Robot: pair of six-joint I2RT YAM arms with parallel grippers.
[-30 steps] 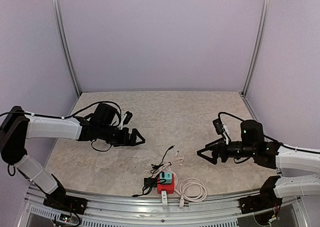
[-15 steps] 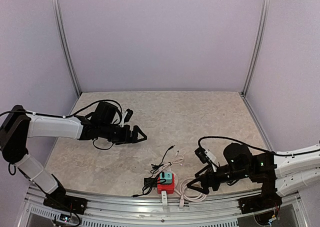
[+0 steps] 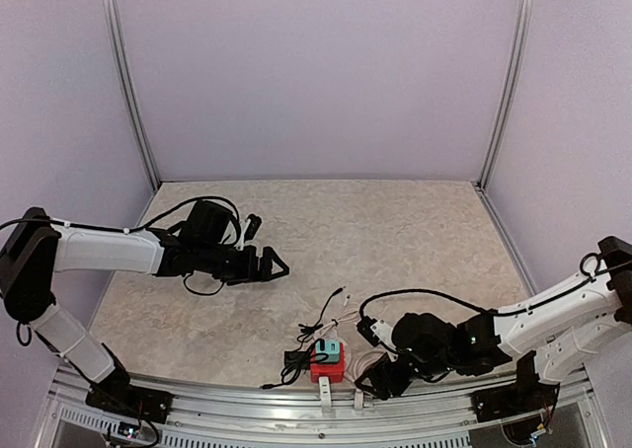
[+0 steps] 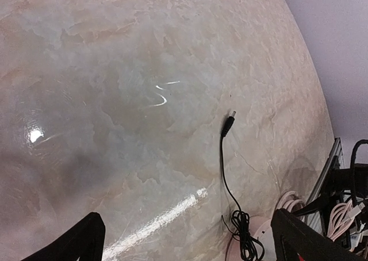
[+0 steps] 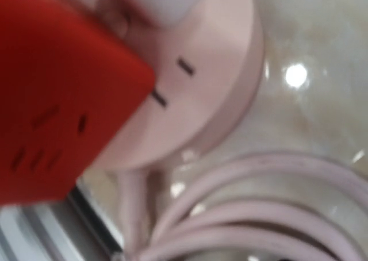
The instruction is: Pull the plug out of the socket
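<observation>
Only the right wrist view shows slots (image 5: 82,123) on the socket (image 5: 63,65).

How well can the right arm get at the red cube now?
Probably yes: the right gripper sits low, just beside the red socket, which looms close in its wrist view. A coiled pale cable and black cables lie nearby.

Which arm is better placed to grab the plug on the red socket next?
Right. The right tool sits low, close beside the red socket, and its wrist camera shows the cube close up. The left tool hovers farther back, well away from the plug.
</observation>
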